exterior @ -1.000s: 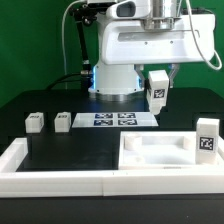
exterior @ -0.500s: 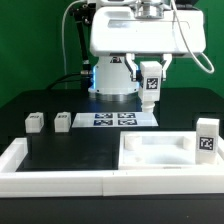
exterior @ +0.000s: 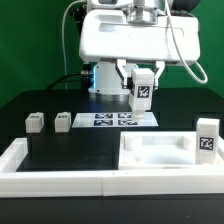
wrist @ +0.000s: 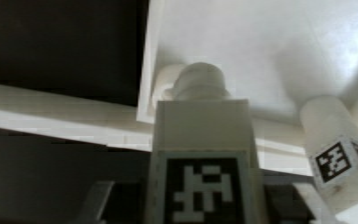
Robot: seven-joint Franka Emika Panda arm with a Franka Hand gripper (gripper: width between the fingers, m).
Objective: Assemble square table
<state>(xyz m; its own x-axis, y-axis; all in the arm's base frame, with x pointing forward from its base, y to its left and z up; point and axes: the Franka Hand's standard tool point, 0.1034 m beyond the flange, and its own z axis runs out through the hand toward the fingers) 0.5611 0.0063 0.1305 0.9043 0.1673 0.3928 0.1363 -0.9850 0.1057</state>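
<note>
My gripper [exterior: 143, 84] hangs in the air in front of the robot base, shut on a white tagged leg block [exterior: 143, 92]. The wrist view shows this leg [wrist: 199, 140] upright between dark fingers [wrist: 108, 203], its round peg pointing away. The square table's white slab [exterior: 150, 152] lies at the front, on the exterior view's right, below and in front of the held leg. A second leg [exterior: 207, 135] stands upright at the slab's near right corner. In the wrist view the slab [wrist: 282, 45] and that leg [wrist: 341, 135] lie beyond the held one. Two more legs [exterior: 35, 122] [exterior: 63, 120] rest on the exterior view's left.
The marker board [exterior: 115, 119] lies flat in front of the robot base, just below the held leg. A long white rim [exterior: 60, 172] borders the black work surface at the front and left. Cables hang behind the arm.
The arm has carried the held leg toward the exterior view's left, from beside the base to in front of it. The grip is unchanged and no other part has moved.
</note>
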